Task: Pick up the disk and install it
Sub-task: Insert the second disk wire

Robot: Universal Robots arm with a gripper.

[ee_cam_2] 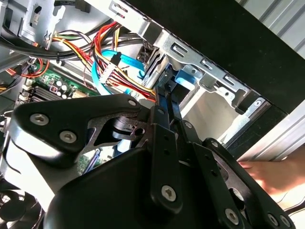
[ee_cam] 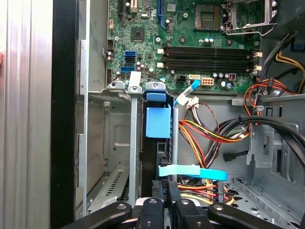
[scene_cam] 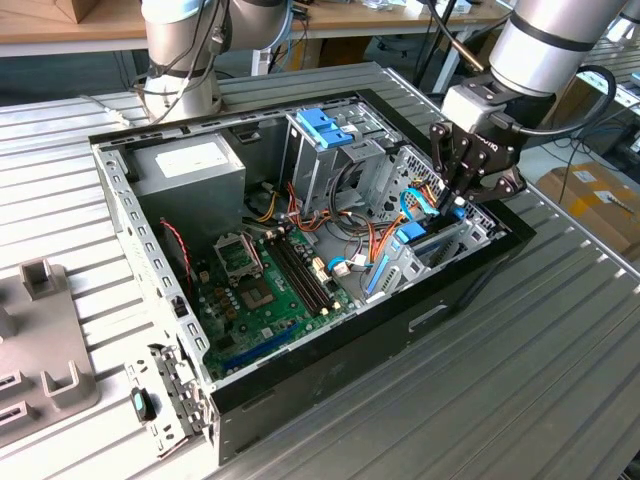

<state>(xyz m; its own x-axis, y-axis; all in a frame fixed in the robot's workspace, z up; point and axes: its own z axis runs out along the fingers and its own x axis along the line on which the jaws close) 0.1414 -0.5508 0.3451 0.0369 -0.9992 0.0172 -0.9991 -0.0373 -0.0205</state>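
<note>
The disk [ee_cam: 157, 121] stands on edge in a slot of the metal drive bay [ee_cam: 107, 124] at the open computer case's end on the exterior view's right, with its dark body between blue rails. In the exterior view the disk [scene_cam: 412, 236] sits low inside the case, just under my gripper [scene_cam: 458, 203]. The gripper [ee_cam: 167, 188] reaches down into the bay with its jaws drawn together. Its fingertips [ee_cam_2: 163, 90] rest against the disk's near end beside the blue rail [ee_cam_2: 183, 78]. I see nothing clamped between them.
The case [scene_cam: 470, 270] lies open on a ribbed metal table. It holds a green motherboard [scene_cam: 255, 290], a power supply [scene_cam: 190, 165], a tall cage with a blue latch [scene_cam: 325, 125] and cable bundles [ee_cam: 209, 133] beside the bay. A hand [ee_cam_2: 271, 174] rests outside the case wall.
</note>
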